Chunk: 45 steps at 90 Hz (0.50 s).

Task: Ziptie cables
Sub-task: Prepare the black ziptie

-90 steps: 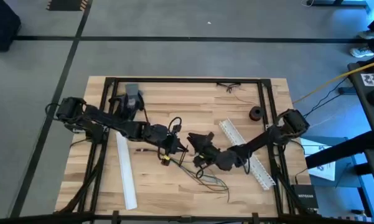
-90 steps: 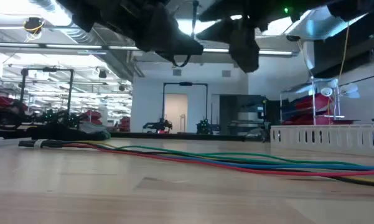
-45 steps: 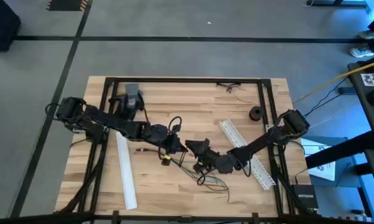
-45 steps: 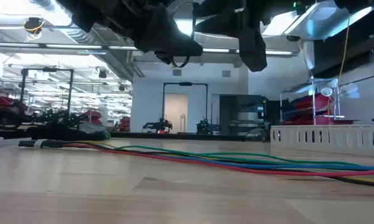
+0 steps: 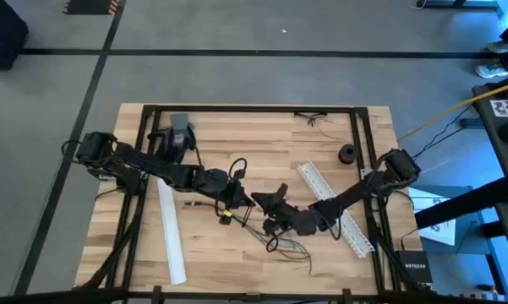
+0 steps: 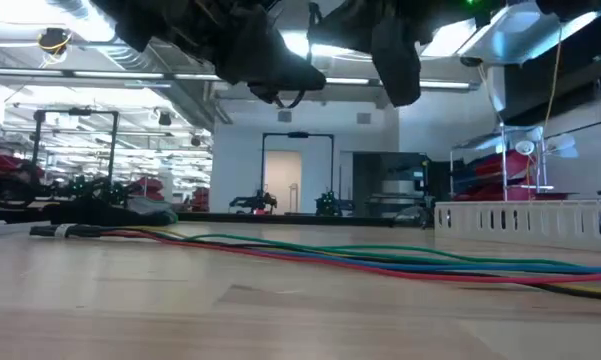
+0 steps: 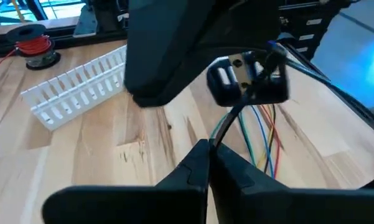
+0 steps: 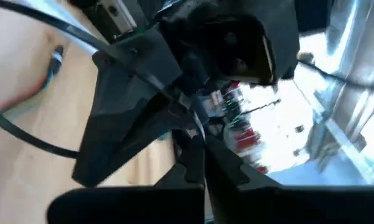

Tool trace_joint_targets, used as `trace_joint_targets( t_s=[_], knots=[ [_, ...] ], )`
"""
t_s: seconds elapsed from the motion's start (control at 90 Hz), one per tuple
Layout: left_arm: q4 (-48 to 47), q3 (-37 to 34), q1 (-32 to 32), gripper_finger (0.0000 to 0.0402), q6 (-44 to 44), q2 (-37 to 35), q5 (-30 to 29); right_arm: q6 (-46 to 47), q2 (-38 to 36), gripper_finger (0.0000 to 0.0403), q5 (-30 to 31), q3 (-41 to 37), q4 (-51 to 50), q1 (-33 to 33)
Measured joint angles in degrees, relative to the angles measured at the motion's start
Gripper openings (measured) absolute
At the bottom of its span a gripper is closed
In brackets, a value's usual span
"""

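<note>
The cables [image 5: 287, 245] lie loose on the wooden table near its front middle, and appear as red, green and blue wires [image 6: 380, 262] in the low view. My left gripper [image 5: 243, 201] and right gripper [image 5: 259, 201] meet tip to tip above the table's middle, just beyond the cables' far end. Both are shut. The ziptie [image 7: 233, 115], a thin black strip, runs from my left fingertips toward the right gripper. My left gripper pinches one end of the ziptie [image 7: 215, 143] between its two fingertips, clear of the table. The strip rises from them toward the right gripper. My right gripper is shut with a thin strip [image 8: 198, 132] reaching its fingertips. Which part of the ziptie it has cannot be told.
One white plain strip [image 5: 171, 236] lies at the left, a slotted one under the right arm. A dark spool [image 5: 347, 153] sits at the right rear, a grey object [image 5: 181, 128] at the left rear. Free wood lies at the front left.
My right gripper has shifted a little toward the table's near edge and closer to the left gripper, still above the table. The cables have stayed where they were.
</note>
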Motion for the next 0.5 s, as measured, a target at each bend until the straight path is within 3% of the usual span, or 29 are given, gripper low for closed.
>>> trace_joint_targets(
  t_s=[0.322, 0.5],
  knots=[
    [-1.07, 0.00, -4.87, 0.0000, 5.65, -0.20, -2.81, 27.16, 0.00, 0.0000, -3.22, -0.22, -19.54, -3.88],
    [-2.53, 0.00, -6.52, 0.0000, 7.38, -1.04, -6.40, 33.88, 0.00, 0.0000, -5.99, -3.37, -19.95, -5.13]
  ],
)
